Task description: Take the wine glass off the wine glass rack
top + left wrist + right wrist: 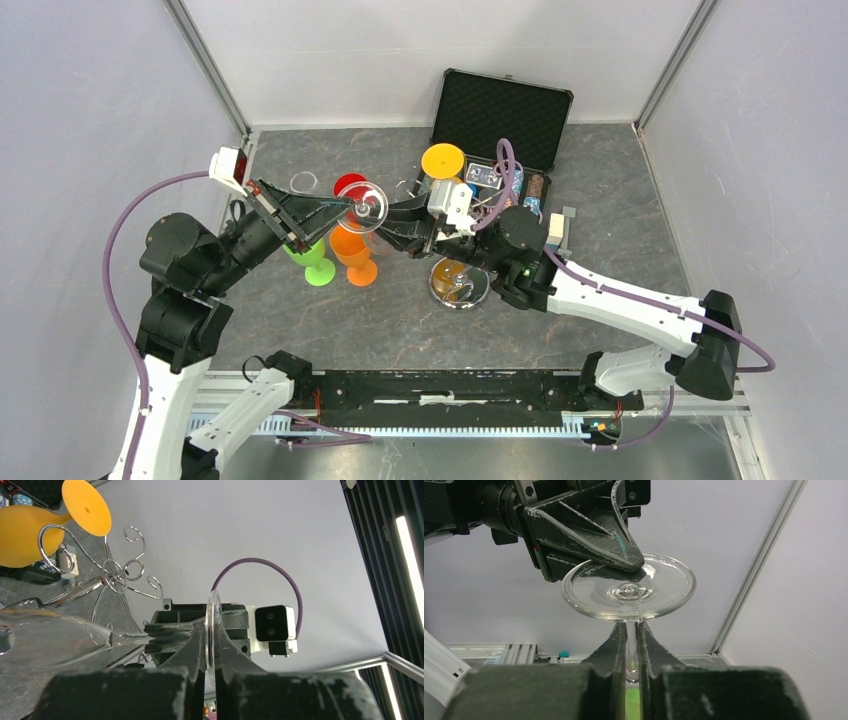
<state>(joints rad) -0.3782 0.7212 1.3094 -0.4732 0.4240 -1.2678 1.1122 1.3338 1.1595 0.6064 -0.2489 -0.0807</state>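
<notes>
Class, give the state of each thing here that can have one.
wine glass: off the wine glass rack, held by both grippers
left gripper: shut on the wine glass's foot
right gripper: shut on its stem
yellow glass: hanging on the rack
black case: open
green glass: standing upright
orange glass: standing upright

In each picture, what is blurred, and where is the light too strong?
Top view: even light, everything sharp, though the clear wine glass is faint. Left wrist view: the jaws at the bottom and the glass bowl are blurred; the light strip at the right is washed out white. Right wrist view: the jaws are blurred, the glass foot sharp with small glints.
</notes>
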